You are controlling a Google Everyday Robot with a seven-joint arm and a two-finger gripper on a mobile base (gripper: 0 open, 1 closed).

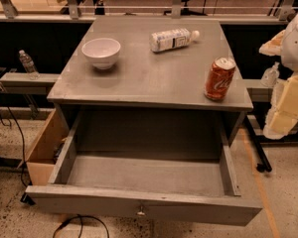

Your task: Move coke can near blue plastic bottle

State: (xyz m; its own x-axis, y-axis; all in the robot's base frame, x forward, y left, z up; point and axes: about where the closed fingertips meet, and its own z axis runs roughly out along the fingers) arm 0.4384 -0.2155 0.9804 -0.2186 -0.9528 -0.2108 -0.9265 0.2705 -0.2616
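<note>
The coke can (219,79) is red with white script and a silver top. It stands upright near the front right corner of the grey cabinet top (154,73). The blue plastic bottle (173,39) lies on its side at the back of the top, white cap pointing right, well apart from the can. My gripper (283,114) hangs off the cabinet's right side, to the right of the can and not touching it. Nothing shows in it.
A white bowl (101,52) stands on the top at the back left. The cabinet's drawer (144,177) is pulled out wide towards me. A small clear water bottle (27,63) stands on a ledge at the left. A small pump bottle (270,76) stands at the right.
</note>
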